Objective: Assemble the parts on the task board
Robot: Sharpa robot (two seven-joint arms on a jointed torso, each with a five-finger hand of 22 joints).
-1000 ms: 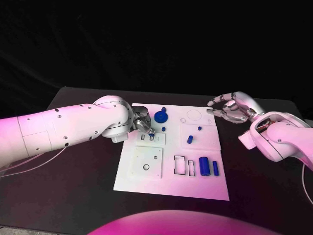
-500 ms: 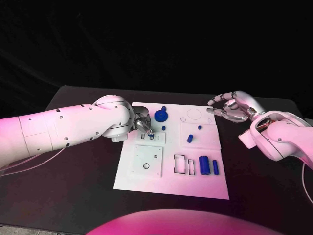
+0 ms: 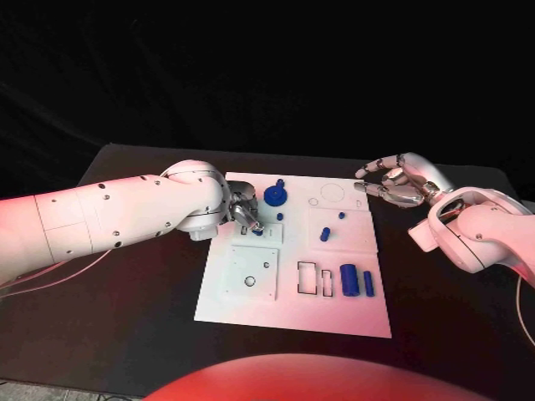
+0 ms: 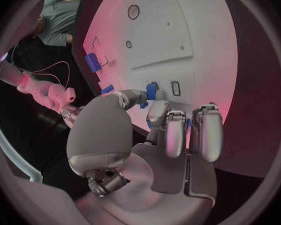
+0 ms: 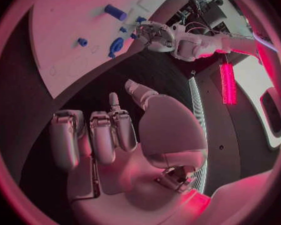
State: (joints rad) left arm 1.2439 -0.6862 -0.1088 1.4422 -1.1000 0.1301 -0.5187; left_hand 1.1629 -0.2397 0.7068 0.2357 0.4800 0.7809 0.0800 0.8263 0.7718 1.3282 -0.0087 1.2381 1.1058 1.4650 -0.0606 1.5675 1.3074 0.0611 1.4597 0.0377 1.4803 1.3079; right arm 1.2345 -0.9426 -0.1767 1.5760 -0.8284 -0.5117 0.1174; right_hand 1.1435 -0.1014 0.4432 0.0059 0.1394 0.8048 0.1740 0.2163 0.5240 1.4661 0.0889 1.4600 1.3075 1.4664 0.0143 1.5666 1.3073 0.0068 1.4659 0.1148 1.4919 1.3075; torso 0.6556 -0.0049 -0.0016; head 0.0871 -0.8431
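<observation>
- Over at the left side of the desk [image 3: 135,292], the left robot hand [image 3: 243,209] hangs low over the upper left part of the task board [image 3: 294,309], its fingers curled downward and pinching a small blue part [image 4: 151,90] at their tips.
- From the left wrist view, that small blue part sits just beside a little rectangular slot [image 4: 175,88] on the board; it looks as though the step in hand is seating the piece in one of these slots.
- To do it well, I would say the hand should hold the piece upright, line it squarely with the slot, and press straight down without sliding sideways; letting go too early may tip it.
- Just right of the left hand lies the round blue part [image 3: 275,198], near the board's far edge, close to the fingers but not touching them as far as I can tell.
- Further right, a small blue peg [image 3: 324,234] stands mid-board, and two blue bars [image 3: 351,281] lie side by side toward the board's near right, beside outlined recesses; all are well apart from either hand.
- At the far right, the right robot hand [image 3: 394,182] hovers off the board's upper right corner, fingers loosely curled and apart, holding nothing.
</observation>
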